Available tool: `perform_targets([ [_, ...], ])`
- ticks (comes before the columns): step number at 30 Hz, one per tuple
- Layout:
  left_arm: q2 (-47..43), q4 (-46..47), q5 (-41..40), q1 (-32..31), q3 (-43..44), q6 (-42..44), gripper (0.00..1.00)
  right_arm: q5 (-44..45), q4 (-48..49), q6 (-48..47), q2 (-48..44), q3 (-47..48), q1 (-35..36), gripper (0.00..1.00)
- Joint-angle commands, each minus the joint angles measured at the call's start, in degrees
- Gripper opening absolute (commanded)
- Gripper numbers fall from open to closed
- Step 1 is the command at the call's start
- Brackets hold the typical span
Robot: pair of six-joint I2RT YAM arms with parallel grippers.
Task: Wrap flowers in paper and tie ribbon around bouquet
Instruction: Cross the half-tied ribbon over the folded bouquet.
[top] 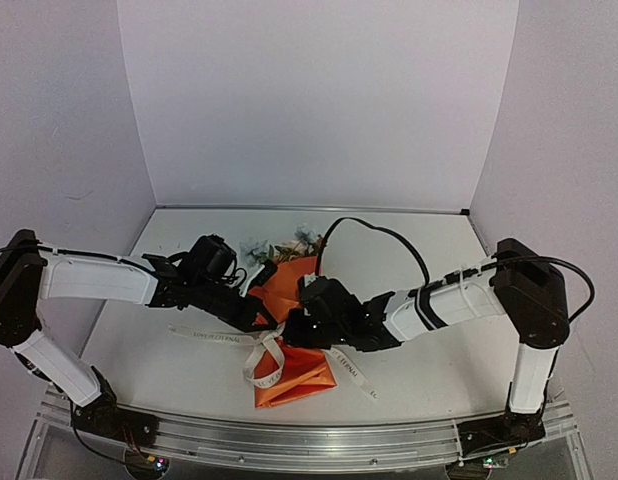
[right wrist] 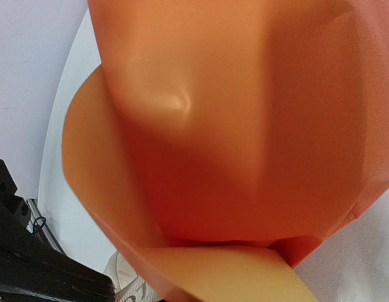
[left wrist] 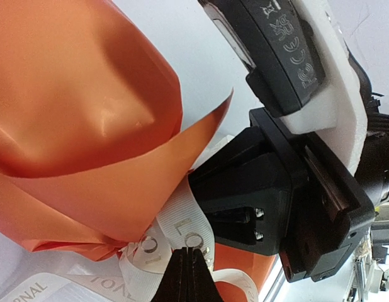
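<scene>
item: bouquet (top: 289, 282), lying at the middle of the table (top: 149, 375), flowers (top: 289, 247) at its 12 o'clock end, folded foot at 6 o'clock. wrap: orange paper (left wrist: 81, 107), glossy, with a loose overlap edge curling free at the waist. binding: ribbon (left wrist: 182, 229) round the waist, a slack loop at 6 o'clock, tails running out to 9 and 4 o'clock on the table. my left gripper (left wrist: 193, 261): jaws pressed together, pinching the ribbon just beside the waist. my right gripper (top: 297, 325): jaws pressed together, close against the paper from 3 o'clock; what they hold i cannot tell. risks, as i judge them: the ribbon looks flat and slick, so a sideways pull may slide it out of my left pinch. a hard pull may drag the light bouquet or crush the paper. the loose overlap may spring open if the band slackens. my two grippers sit almost touching, so a crossing move may knock them together or snag a tail. room: open table at 9, 3 and 12 o'clock up to the walls (top: 319, 100); least at 6 o'clock, where the front rail (top: 319, 440) is near.
</scene>
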Motion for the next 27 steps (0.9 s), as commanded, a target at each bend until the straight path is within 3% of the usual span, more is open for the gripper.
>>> perform_targets([
  [1, -0.55, 3.88, -0.03, 0.09, -0.12, -0.86, 0.0, -1.56, 11.17, 0.54, -2.56, -2.16, -0.28, 0.0],
  [8, -1.21, 4.1, -0.86, 0.08, -0.04, -0.79, 0.0, -1.99, 19.78, -0.31, -2.86, -4.74, -0.37, 0.0],
  [16, -4.15, 3.4, -8.71, 0.18, -0.57, -1.19, 0.01, -3.89, 26.74, 1.26, -1.08, -6.79, -1.13, 0.0],
  [27, -9.11, 3.65, -16.83, 0.78, -3.61, -3.96, 0.2, -5.34, 27.3, 1.96, 0.52, -5.94, -1.44, 0.0],
])
